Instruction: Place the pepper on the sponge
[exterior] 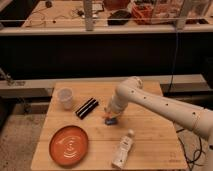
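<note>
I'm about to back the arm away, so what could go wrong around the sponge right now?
The hand sits low right over the blue sponge, hiding most of it. The pepper seems to be the orange speck at the sponge's edge, so it might roll off onto the table. The black bar lies close by; a sideways retreat could nudge it.
</note>
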Tool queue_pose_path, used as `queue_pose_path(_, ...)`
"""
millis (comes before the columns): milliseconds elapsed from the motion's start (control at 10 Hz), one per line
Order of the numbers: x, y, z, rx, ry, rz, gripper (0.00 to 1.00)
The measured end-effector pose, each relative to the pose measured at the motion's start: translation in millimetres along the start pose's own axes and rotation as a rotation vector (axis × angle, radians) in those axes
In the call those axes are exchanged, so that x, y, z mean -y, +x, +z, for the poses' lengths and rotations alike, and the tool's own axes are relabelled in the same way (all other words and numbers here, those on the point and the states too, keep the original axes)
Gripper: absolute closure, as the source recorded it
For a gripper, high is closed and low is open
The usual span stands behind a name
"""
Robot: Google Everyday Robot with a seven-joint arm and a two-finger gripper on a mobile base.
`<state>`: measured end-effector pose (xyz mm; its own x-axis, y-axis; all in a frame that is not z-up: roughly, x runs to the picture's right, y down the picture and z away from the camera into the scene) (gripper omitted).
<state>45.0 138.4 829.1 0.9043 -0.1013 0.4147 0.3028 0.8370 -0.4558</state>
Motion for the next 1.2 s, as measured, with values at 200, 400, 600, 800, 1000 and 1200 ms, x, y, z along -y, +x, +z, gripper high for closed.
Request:
queue_pose_path(200,0.7,0.1,0.5,0.001,0.002,0.004,0.84)
queue_pose_path(400,1.4,0.2,1.3,0.002,0.002,0.010,0.84)
queue_pose_path(600,2.1,0.0,1.9,0.003,0.004,0.016,0.79)
queue_pose_path(800,1.5,0.2,2.8,0.004,0.005,0.019,0.78)
queue_pose_path(1000,2.0,0.3,2.9,0.004,0.006,0.023,0.78)
queue_pose_path(1200,2.1,0.1,4.1,0.006,0.006,0.030,0.78)
